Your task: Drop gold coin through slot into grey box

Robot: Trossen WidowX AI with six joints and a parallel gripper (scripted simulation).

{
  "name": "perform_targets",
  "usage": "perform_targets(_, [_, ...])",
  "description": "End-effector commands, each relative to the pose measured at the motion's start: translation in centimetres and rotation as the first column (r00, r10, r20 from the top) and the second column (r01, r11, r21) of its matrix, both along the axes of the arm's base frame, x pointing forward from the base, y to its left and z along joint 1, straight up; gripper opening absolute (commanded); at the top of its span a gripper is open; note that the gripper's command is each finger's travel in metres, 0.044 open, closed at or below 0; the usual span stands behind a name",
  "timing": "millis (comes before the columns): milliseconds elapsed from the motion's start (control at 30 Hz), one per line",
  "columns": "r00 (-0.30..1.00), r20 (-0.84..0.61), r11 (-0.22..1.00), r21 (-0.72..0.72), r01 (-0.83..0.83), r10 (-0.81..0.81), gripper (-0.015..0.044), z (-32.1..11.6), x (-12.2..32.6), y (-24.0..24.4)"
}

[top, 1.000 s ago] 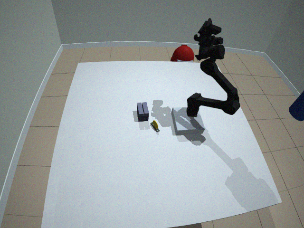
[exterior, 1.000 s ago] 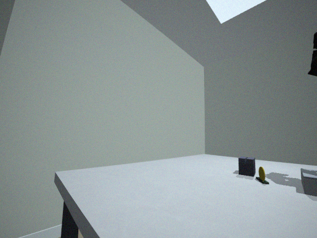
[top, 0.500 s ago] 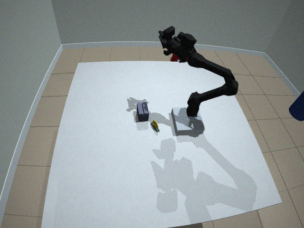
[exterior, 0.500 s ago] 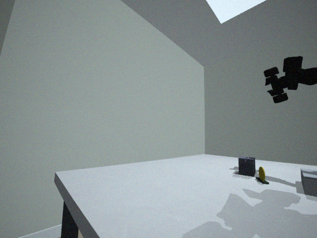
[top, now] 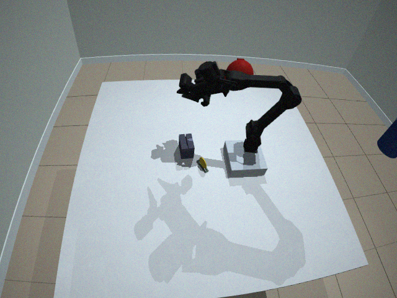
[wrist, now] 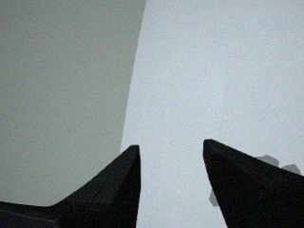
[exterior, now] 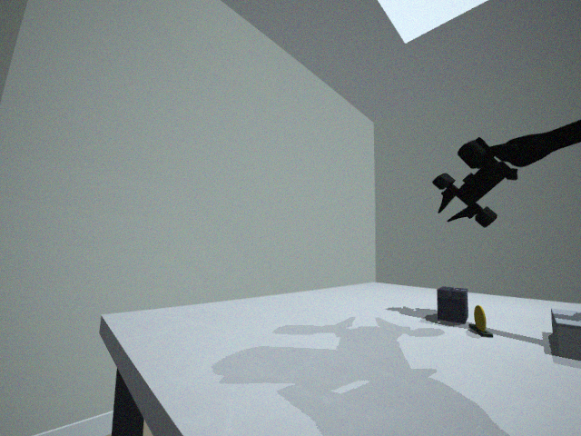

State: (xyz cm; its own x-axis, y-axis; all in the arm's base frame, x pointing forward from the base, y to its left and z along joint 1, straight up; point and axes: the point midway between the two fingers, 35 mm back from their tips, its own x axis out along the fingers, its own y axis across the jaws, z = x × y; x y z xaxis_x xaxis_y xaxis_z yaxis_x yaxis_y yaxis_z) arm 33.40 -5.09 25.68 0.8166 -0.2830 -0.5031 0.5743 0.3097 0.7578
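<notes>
The gold coin [top: 203,162] [exterior: 479,318] stands on edge in the dark-green holder [top: 205,170] [exterior: 487,333] on the white table. The closed grey box [top: 187,152] [exterior: 452,304] stands close beside it, farther from the arm's base; its lid slot shows as a dark line in the top view. My gripper [top: 179,93] [exterior: 443,216] [wrist: 171,150] is partly open and empty, high above the table. The wrist view shows a gap between the fingertips, with neither coin nor box in sight.
The arm stands on a pale grey block [top: 247,173] [exterior: 565,339], to the right of the coin in the top view. A red round object [top: 240,67] is behind the table's far edge. A dark-blue cylinder [top: 389,142] is off to the right. The arm's shadow crosses the table.
</notes>
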Motion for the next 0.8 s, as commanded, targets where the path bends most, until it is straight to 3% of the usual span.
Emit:
perform_targets(0, [0.978, -0.174, 0.992, 0.061, -0.106, 0.115, 0.0161, -3.7, -0.2, 3.6])
perform_targets(200, [0.815, -0.498, 0.955, 0.177, -0.237, 0.295, 0.0161, -10.1, -3.6, 9.6])
perform_targets(400, [0.493, -0.778, 0.917, 0.276, -0.287, 0.389, 0.0161, -14.6, -9.9, 14.5])
perform_targets(600, [0.447, -0.805, 0.915, 0.284, -0.287, 0.39, 0.0161, -15.2, -10.7, 14.9])
perform_targets(767, [0.447, -0.805, 0.915, 0.284, -0.287, 0.39, 0.0161, -18.4, -10.4, 15.2])
